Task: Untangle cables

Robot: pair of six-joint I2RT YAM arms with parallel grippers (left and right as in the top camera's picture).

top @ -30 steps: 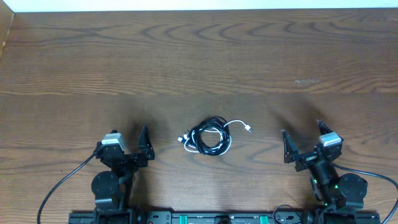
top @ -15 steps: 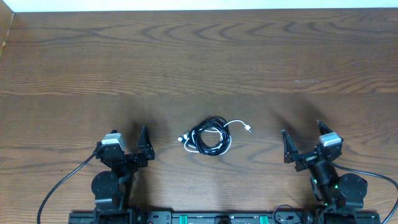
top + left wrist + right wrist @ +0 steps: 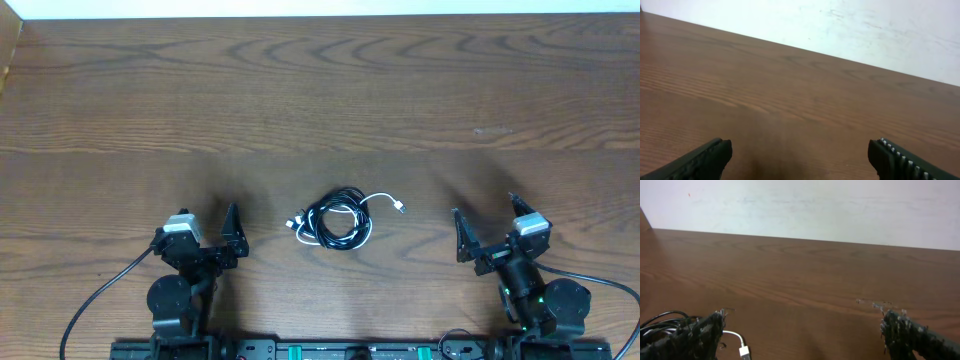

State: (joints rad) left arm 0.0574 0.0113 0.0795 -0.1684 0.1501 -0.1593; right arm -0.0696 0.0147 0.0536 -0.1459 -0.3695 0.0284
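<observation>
The black cable [image 3: 334, 214] lies coiled at the table's near middle, wound together with the white cable [image 3: 368, 232]. The white cable's plug end [image 3: 399, 207] sticks out to the right. My left gripper [image 3: 203, 228] is open and empty, left of the coil and apart from it; its wrist view [image 3: 800, 156] shows only bare wood and the white wall. My right gripper [image 3: 487, 216] is open and empty, right of the coil. In the right wrist view [image 3: 802, 330] the black cable [image 3: 660, 322] and a white plug [image 3: 744, 351] show by the left finger, not touching.
The wooden table [image 3: 320, 100] stretches back to a white wall [image 3: 800, 205]. Thicker black cords [image 3: 95, 295] run from the grippers' wrists out to the sides. A faint pale scuff [image 3: 492, 130] marks the wood at the right.
</observation>
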